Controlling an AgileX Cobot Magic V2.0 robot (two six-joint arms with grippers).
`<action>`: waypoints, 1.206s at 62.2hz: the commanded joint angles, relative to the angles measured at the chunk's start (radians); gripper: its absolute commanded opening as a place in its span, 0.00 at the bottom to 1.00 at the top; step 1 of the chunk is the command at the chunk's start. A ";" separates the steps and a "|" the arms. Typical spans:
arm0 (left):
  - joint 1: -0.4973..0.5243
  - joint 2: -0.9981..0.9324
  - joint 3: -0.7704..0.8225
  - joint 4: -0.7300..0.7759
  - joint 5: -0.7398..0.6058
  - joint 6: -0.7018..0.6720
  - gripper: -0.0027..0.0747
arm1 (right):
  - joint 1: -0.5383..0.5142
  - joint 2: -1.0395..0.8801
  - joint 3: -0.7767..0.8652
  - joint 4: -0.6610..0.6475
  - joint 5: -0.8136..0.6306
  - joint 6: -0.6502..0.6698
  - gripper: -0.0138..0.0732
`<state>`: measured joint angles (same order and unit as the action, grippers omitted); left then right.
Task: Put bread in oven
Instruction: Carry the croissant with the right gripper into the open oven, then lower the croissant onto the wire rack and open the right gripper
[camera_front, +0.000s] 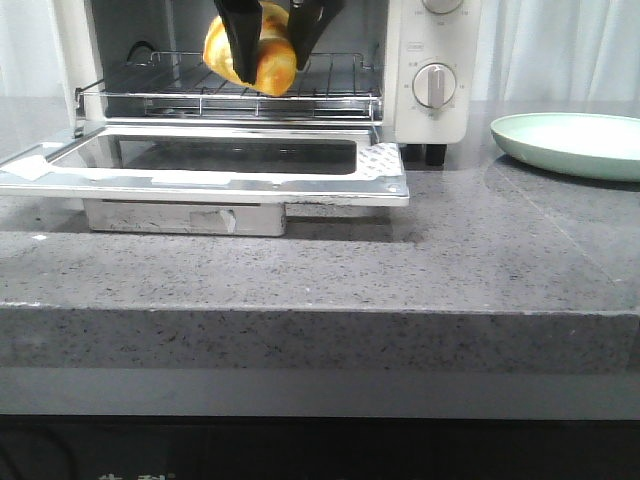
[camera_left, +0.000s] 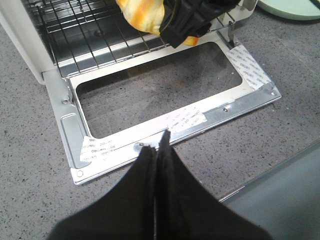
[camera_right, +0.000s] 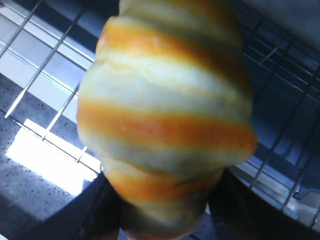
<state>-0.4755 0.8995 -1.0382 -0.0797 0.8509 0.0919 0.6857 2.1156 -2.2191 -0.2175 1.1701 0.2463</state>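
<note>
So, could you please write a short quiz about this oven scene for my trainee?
1. True or false: the oven door is closed.
2. Which gripper holds the bread? A) left B) right C) neither
3. Fill in: the plate on the counter is pale ____.

Key:
1. False; the door lies open and flat.
2. B; the right gripper holds it over the rack, and the left gripper has its jaws shut on nothing.
3. Green.
</note>
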 joint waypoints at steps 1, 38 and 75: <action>0.002 -0.006 -0.026 -0.009 -0.064 -0.009 0.01 | -0.008 -0.057 -0.036 -0.039 -0.064 0.002 0.26; 0.002 -0.006 -0.026 -0.009 -0.063 -0.009 0.01 | -0.010 -0.059 -0.036 -0.069 -0.041 0.002 0.91; 0.002 -0.006 -0.026 -0.007 -0.063 -0.009 0.01 | 0.002 -0.483 0.431 -0.034 -0.200 0.001 0.91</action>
<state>-0.4755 0.8995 -1.0382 -0.0797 0.8509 0.0919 0.6866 1.7902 -1.8744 -0.2336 1.0777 0.2484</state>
